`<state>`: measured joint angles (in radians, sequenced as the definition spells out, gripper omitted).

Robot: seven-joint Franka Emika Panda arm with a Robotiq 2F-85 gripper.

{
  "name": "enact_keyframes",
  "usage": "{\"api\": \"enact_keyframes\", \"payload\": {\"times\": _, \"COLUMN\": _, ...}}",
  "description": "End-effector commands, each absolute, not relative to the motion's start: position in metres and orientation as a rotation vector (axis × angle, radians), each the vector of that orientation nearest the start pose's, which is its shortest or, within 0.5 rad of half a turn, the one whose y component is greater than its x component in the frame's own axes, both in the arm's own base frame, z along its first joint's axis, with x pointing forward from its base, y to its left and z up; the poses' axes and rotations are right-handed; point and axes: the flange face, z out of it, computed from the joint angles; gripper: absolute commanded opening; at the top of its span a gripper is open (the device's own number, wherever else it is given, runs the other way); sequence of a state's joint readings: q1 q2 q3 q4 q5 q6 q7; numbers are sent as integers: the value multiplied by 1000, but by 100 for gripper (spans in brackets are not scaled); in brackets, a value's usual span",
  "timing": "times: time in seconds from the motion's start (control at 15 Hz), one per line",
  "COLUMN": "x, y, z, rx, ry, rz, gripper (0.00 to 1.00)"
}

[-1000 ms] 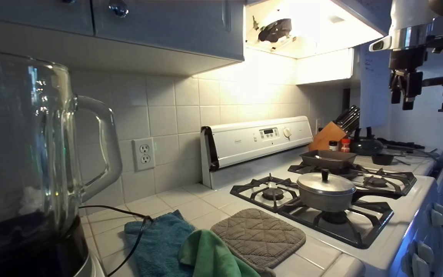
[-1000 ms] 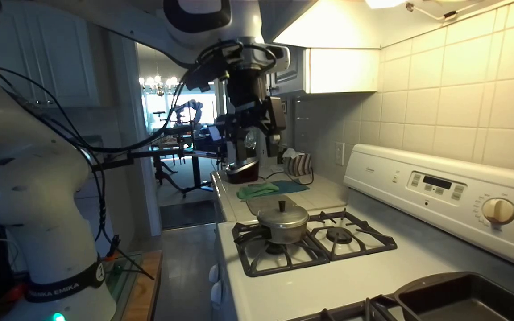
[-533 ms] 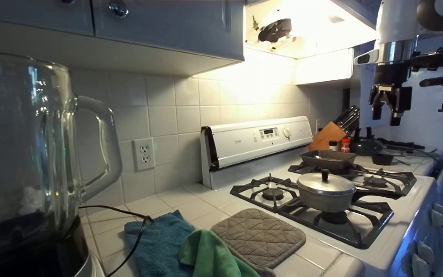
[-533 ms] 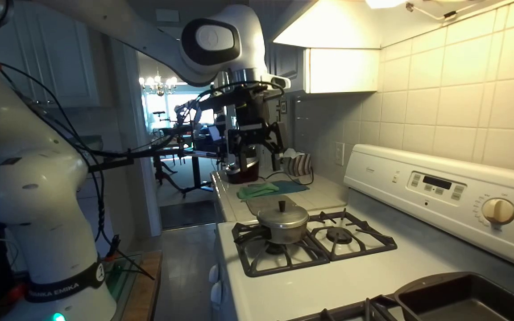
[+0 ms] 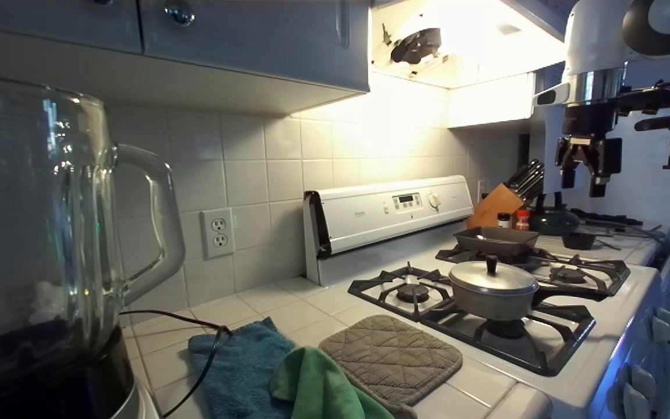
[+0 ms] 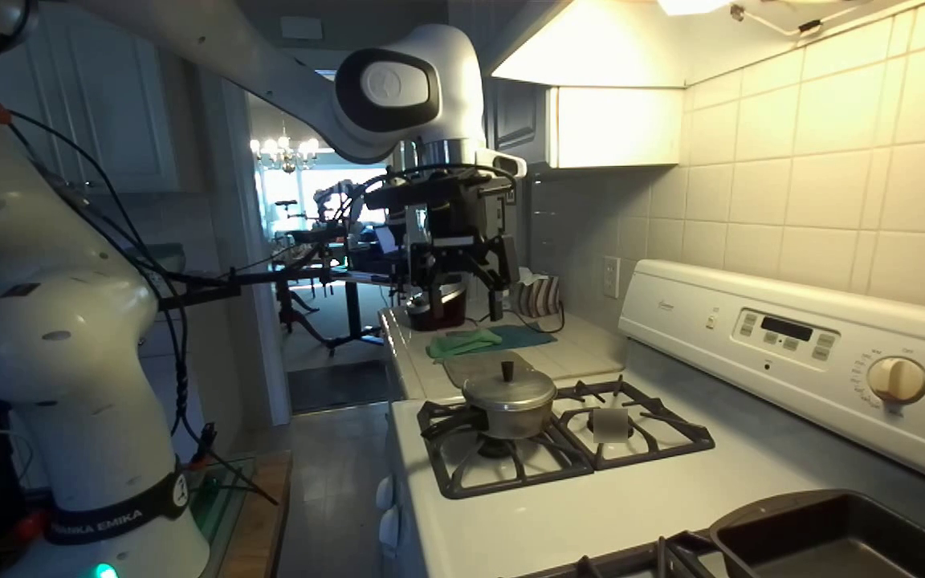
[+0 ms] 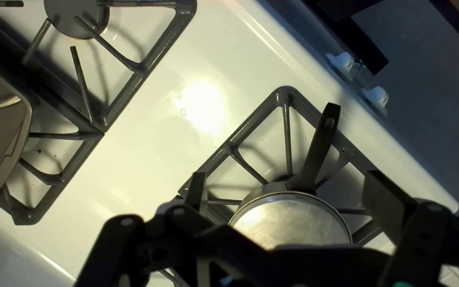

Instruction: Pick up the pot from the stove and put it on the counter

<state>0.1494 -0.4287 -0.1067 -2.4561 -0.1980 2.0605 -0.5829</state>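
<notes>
The pot, squat and silvery with a domed lid, black knob and dark handle, sits on a front burner grate of the white stove. It shows in both exterior views; in the wrist view the pot is partly hidden by my gripper, and its knob is hidden. My gripper is open and empty, pointing down, well above the pot. In the wrist view my gripper has its fingers wide apart, one on each side of the pot's outline. The tiled counter adjoins the stove.
On the counter lie a grey quilted mat, a green cloth and a blue towel. A glass blender stands there. A dark baking pan is on the stove. A range hood hangs above.
My gripper has come down and turned to point more straight down, mostly between one and half a second ago, with little motion since. The pot has not moved.
</notes>
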Motion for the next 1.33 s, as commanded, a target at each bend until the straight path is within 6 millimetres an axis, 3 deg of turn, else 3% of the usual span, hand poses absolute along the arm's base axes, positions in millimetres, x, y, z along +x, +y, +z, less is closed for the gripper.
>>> {"api": "enact_keyframes", "payload": {"times": 0.0, "x": 417, "y": 6, "z": 455, "rx": -3064, "ry": -1162, "rz": 6, "gripper": 100}}
{"api": "enact_keyframes", "payload": {"times": 0.6, "x": 442, "y": 57, "z": 413, "rx": -2996, "ry": -1162, "rz": -74, "gripper": 100}}
{"api": "enact_keyframes", "payload": {"times": 1.27, "x": 450, "y": 80, "z": 401, "rx": -3058, "ry": -1063, "rz": -227, "gripper": 100}}
